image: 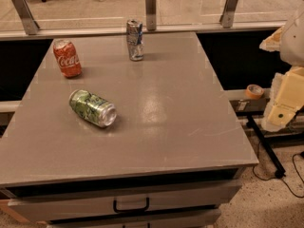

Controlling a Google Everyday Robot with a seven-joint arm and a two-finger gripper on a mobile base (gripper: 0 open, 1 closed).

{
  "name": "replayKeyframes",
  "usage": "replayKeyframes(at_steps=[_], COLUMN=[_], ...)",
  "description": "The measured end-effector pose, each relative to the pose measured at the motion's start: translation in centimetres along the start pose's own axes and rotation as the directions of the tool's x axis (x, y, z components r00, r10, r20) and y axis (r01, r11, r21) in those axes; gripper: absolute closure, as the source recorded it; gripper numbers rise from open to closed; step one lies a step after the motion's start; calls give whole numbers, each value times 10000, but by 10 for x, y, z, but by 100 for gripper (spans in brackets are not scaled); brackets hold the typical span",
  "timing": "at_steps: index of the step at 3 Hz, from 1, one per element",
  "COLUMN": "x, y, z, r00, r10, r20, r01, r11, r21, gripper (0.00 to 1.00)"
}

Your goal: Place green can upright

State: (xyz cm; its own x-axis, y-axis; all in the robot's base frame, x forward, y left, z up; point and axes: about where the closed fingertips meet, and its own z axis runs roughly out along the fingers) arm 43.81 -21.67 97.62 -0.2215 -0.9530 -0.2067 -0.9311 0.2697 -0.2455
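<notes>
The green can [92, 108] lies on its side on the grey table [180, 108], in the left half of the frame at about mid-height. Its silver end faces the lower right and its other end points to the upper left, so the leafy green label shows along its length. It touches nothing but the table top.

Above it and a little to the left, apart from it, a red Coca-Cola can [67, 58] stands upright near the table's left edge. Further off, at the upper centre of the frame near the table's far edge, a dented silver-and-blue can [135, 40] also stands upright.

The pincer [284, 103] is at the right edge of the frame, a pale cream-coloured block beyond the table's right side and well apart from all three cans. Whether it is spread or pressed together I cannot tell from this view.

Just left of the pincer, a tan roll of tape [255, 90] sits on a ledge beside the table. Below the table top, at the bottom of the frame, is a drawer front with a black handle [130, 205]. Metal posts [150, 8] stand along the rail behind the table. A dark cable [290, 180] trails over the speckled floor at the lower right.
</notes>
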Motion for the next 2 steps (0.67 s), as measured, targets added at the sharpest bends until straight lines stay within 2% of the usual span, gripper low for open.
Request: replayKeyframes(at_steps=[1, 2], x=[0, -19], y=[0, 0], z=[0, 5], r00=[10000, 9996], r10=[0, -99], r20=[1, 272], r01=[0, 109], r11=[10000, 9993], r21=[2, -363], gripper=[0, 0])
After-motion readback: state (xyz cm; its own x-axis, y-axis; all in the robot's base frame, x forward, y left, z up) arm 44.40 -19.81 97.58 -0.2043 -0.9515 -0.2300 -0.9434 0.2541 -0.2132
